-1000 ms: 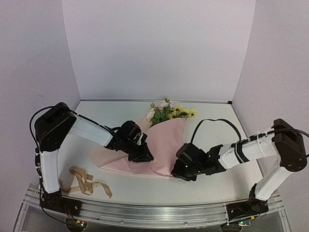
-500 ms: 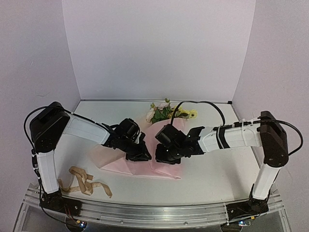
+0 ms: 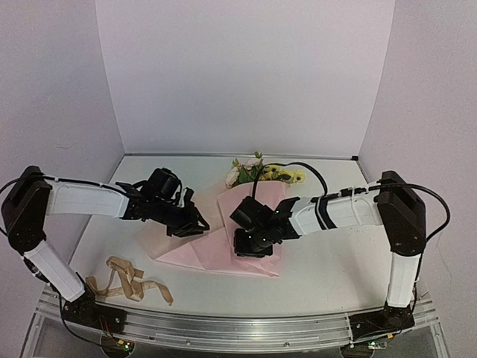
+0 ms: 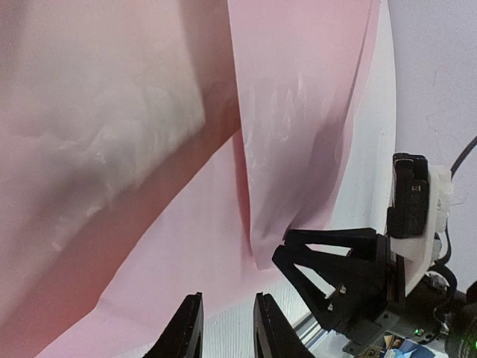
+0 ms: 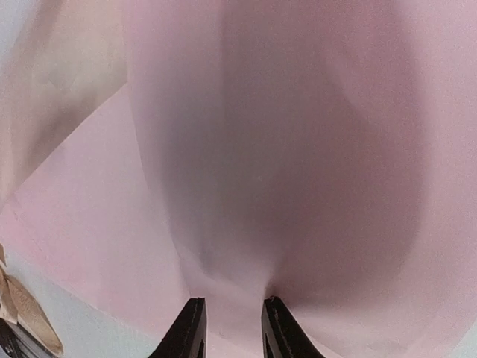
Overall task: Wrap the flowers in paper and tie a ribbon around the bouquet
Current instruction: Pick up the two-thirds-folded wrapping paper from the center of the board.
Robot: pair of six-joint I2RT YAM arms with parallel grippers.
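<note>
Paper [image 3: 188, 252] partly folded over flowers [image 3: 255, 173], cone loose; left gripper [image 4: 227, 307] narrowly parted, empty; right gripper [image 5: 232, 307] narrow, grip unclear; ribbon [image 3: 128, 277] untouched, near left.

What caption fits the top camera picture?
Left gripper and right gripper work over pink paper wrapping flowers, ribbon lying nearby.

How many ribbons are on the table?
1. The ribbon lies loosely curled at the near left of the table, apart from the pink paper; another could be hidden beneath that paper.
</note>
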